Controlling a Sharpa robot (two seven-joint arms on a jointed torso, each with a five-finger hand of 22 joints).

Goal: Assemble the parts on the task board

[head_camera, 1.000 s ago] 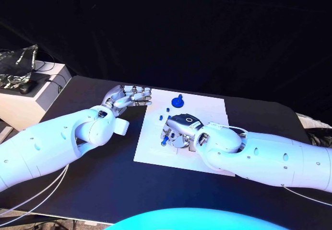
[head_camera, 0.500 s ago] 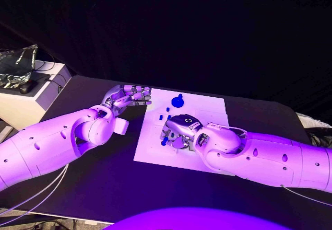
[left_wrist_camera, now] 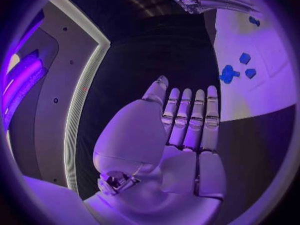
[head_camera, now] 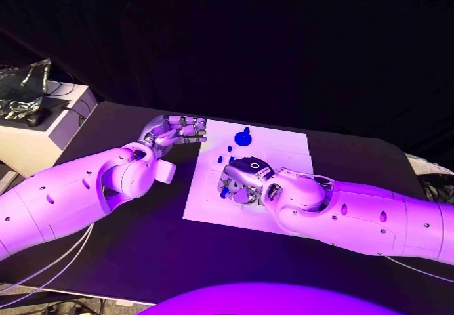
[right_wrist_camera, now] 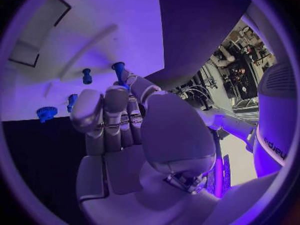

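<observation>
While both white arms reach in over the black table (head_camera: 142, 262), the scene reads from the robot outward like this:

Right hand: the right hand (head_camera: 244, 182) is lowered onto the middle of the task board (head_camera: 284, 147), fingers curled downward. In the right wrist view a fingertip touches a small blue peg (right_wrist_camera: 118, 67); whether the peg is actually pinched cannot be told.

Parts by the right hand: a small blue part (head_camera: 224, 194) lies at the hand's near side. Three little blue pegs (head_camera: 225, 159) stand just beyond its fingers.

Task board: a white plate lying flat in the middle of the table, between the two arms.

Left hand: the left hand (head_camera: 178, 133) hovers at the board's far left edge. Its fingers are straight, side by side, and hold nothing, as the left wrist view (left_wrist_camera: 184, 120) shows.

Far part: a larger blue gear-like part (head_camera: 243, 138) lies on the board's far end, apart from both hands.
</observation>
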